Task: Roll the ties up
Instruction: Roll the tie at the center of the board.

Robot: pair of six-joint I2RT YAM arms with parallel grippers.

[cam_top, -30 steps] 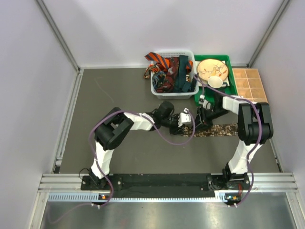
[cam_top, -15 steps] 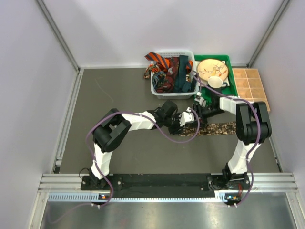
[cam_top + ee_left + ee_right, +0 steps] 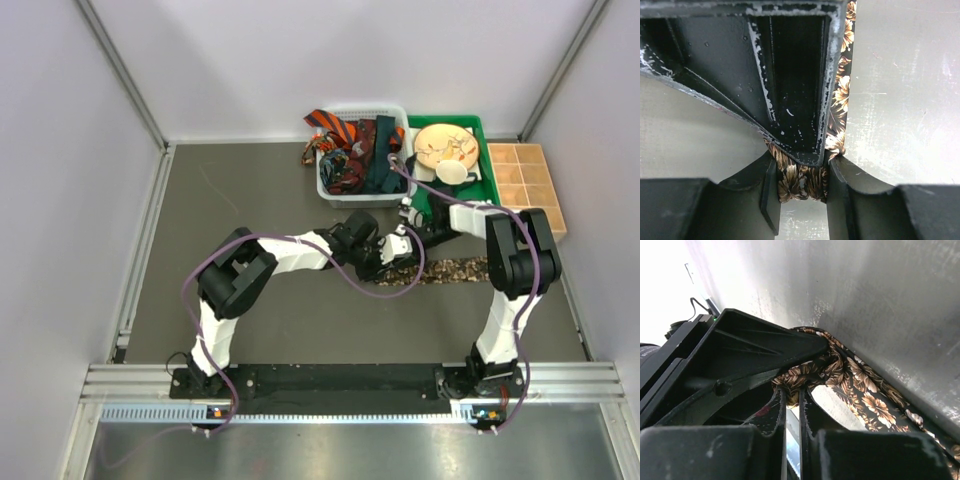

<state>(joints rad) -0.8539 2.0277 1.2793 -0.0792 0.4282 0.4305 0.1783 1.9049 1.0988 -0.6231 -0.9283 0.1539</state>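
on the dull grey worktop (image 3: 250, 200), right of centre: brown-black floral fabric tie (image 3: 460, 269) stretched as a narrow flat strip, left end crumpled into a soft wad. left pincer (image 3: 801, 175) clamped around that wad. right pincer (image 3: 792, 390) narrowed to a slit, tips at the fold; grip impossible to tell. other patterned ties (image 3: 360, 145) heaped in white mesh plastic basket (image 3: 330, 187).

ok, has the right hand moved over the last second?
Yes. From above, the right hand has gone left, toward the white basket, still closed on the floral tie.
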